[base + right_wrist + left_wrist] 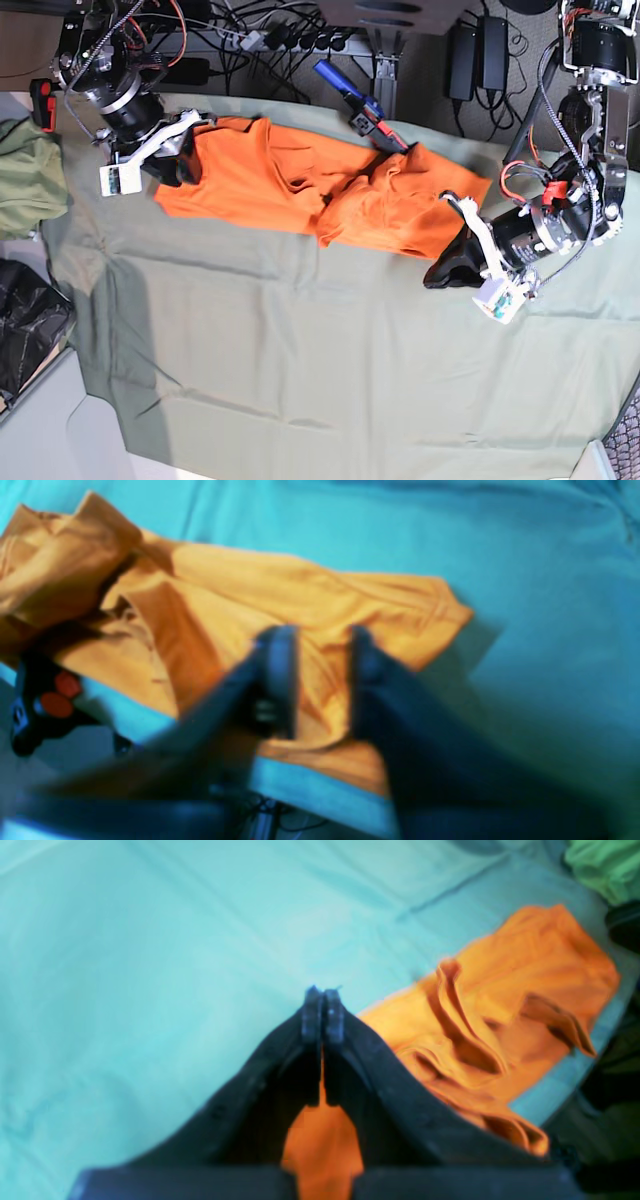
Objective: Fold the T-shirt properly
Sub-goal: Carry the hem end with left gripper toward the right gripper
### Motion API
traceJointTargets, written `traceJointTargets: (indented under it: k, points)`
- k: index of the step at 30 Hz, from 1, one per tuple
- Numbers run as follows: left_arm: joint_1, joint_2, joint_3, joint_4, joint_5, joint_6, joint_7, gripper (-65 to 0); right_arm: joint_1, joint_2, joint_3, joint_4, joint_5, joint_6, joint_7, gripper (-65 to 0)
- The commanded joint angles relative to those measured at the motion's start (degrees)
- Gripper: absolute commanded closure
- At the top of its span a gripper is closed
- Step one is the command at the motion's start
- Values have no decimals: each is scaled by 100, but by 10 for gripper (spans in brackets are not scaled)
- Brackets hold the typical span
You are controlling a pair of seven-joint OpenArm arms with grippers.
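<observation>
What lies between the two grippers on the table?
In the base view, only the orange T-shirt, crumpled, spans from the right gripper to the left gripper; a blue-and-red clamp also lies between them, at the table's back edge.

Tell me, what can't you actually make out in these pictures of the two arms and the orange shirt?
- Right gripper: motion-blurred in its wrist view, so any pinch on the T-shirt is unclear.
- Left gripper: fingertips together, the cloth behind them partly hidden.
- Shirt's label: nowhere visible.
- Olive-green garment: cut off by the base view's edge.
</observation>
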Motion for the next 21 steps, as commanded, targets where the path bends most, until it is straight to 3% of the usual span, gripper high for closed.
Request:
traceJointTargets:
  k: [1,14,18,21]
  points:
    - [46,-20,20,111,-96,-24,-98,0,28,66,52,85,63,260,129,-20]
    - [490,-28,109,79,800,-15,-179,0,105,68,52,85,46,260,127,0]
    - [660,-116,109,9,765,4,-173,0,105,79,52,85,46,260,127,0]
    - [807,-94,116,9,251,-4,-166,0,107,79,52,85,70,260,131,0]
